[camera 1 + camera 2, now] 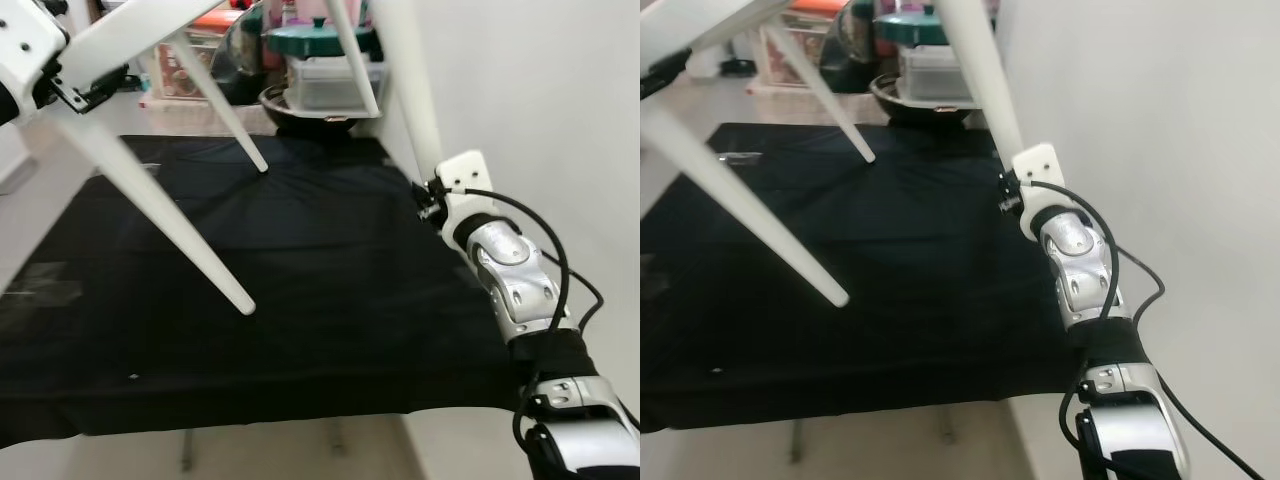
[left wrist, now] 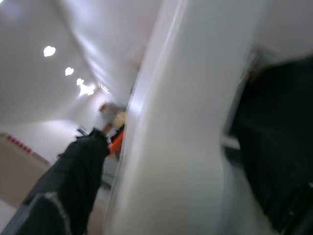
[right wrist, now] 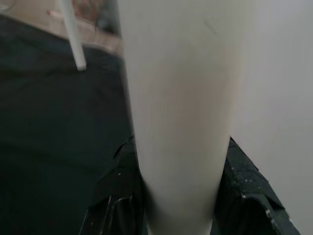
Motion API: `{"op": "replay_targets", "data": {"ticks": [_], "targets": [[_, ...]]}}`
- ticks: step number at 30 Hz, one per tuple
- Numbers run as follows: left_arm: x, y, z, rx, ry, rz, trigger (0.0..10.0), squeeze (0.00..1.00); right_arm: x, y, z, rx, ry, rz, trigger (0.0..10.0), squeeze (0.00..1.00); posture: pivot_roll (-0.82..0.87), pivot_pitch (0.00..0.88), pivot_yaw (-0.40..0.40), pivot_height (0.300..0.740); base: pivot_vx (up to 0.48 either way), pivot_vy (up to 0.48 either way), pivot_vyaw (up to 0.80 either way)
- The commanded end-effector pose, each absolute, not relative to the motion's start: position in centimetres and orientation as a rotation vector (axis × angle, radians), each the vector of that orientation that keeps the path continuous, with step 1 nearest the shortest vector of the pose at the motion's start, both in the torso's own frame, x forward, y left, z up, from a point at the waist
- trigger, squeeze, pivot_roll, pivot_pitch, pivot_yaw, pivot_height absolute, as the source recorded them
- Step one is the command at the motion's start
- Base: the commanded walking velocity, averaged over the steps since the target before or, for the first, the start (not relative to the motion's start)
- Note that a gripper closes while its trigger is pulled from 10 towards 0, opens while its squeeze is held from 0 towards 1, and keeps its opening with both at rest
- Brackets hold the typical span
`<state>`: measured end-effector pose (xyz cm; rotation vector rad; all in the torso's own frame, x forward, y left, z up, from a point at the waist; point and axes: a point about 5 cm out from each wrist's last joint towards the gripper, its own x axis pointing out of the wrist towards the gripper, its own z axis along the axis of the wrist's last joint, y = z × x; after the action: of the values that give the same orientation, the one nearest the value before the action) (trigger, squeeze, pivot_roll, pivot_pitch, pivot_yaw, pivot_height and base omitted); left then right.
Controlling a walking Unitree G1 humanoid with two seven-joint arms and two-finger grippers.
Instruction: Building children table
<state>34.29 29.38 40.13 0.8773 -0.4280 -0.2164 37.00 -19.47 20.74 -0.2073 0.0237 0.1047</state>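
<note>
A white children's table is held tilted above a black cloth [image 1: 300, 300], with its tapered white legs pointing down. One leg [image 1: 170, 215] ends just above the cloth on the left, and another [image 1: 225, 110] reaches the cloth further back. My right gripper [image 3: 181, 196] is shut on the right-hand leg [image 1: 410, 90], with a black finger [image 3: 117, 196] on each side of it near the cloth's right edge. My left gripper [image 1: 75, 88] is at the top left, shut on the table where the front leg joins it. The left wrist view is blurred, with the white table [image 2: 181, 137] close up.
A white wall [image 1: 560, 100] runs close along the right. Behind the cloth stand a green-lidded pot [image 1: 315, 40], a clear container [image 1: 335, 85] and a dark bowl [image 1: 300, 112]. Pale floor [image 1: 250, 450] lies in front of the cloth's near edge.
</note>
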Motion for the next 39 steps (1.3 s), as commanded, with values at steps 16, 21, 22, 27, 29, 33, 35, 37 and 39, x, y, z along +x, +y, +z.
{"op": "replay_targets", "data": {"ticks": [16, 21, 22, 27, 29, 33, 35, 37, 39], "targets": [[34.6, 25.9, 41.8, 1.035, -0.441, -0.496, 10.0, 0.0, 32.6, -13.9, 13.1, 0.186, 0.307, -0.021, 0.0, 0.0, 0.07, 0.0, -0.019, 0.74, 0.0, 0.0, 0.0], [34.2, 26.4, 40.5, 0.991, -0.437, -0.579, 10.0, 0.0, 33.4, -15.0, 15.2, 0.092, 0.222, -0.067, 0.0, 0.0, 0.07, 0.0, -0.024, 0.74, 0.0, 0.0, 0.0], [34.0, 26.6, 39.8, 0.969, -0.426, -0.599, 10.0, 0.0, 33.6, -15.3, 15.7, 0.087, 0.21, -0.08, 0.0, 0.0, 0.07, 0.0, -0.03, 0.74, 0.0, 0.0, 0.0], [31.9, 26.8, 34.3, 0.865, -0.365, -0.766, 10.0, 0.0, 34.2, -15.4, 16.7, 0.07, 0.193, -0.069, 0.0, 0.0, 0.07, 0.0, -0.049, 0.74, 0.0, 0.0, 0.0], [31.6, 26.7, 33.9, 0.86, -0.359, -0.781, 10.0, 0.0, 34.2, -15.2, 16.7, 0.059, 0.193, -0.055, 0.0, 0.0, 0.07, 0.0, -0.049, 0.74, 0.0, 0.0, 0.0], [29.0, 24.2, 29.8, 0.772, -0.368, -0.851, 10.0, 0.0, 33.8, -14.9, 16.8, 0.009, 0.172, -0.049, 10.0, 0.35, 0.07, 0.0, -0.061, 0.74, 0.0, 0.0, 0.0], [28.7, 23.9, 29.6, 0.728, -0.386, -0.811, 10.0, 0.0, 33.7, -15.1, 17.3, 0.059, 0.138, -0.048, 10.0, 1.0, 0.07, 0.0, -0.062, 0.74, 0.0, 0.0, 0.0], [28.7, 23.8, 29.2, 0.681, -0.401, -0.767, 10.0, 0.0, 33.6, -15.3, 17.3, 0.057, 0.13, -0.053, 10.0, 1.0, 0.07, 0.0, -0.06, 0.74, 0.0, 0.0, 0.0], [28.5, 23.7, 28.8, 0.633, -0.414, -0.719, 10.0, 0.0, 33.5, -15.5, 17.3, 0.057, 0.125, -0.058, 10.0, 1.0, 0.07, 0.0, -0.06, 0.74, 0.0, 0.0, 0.0]]}}
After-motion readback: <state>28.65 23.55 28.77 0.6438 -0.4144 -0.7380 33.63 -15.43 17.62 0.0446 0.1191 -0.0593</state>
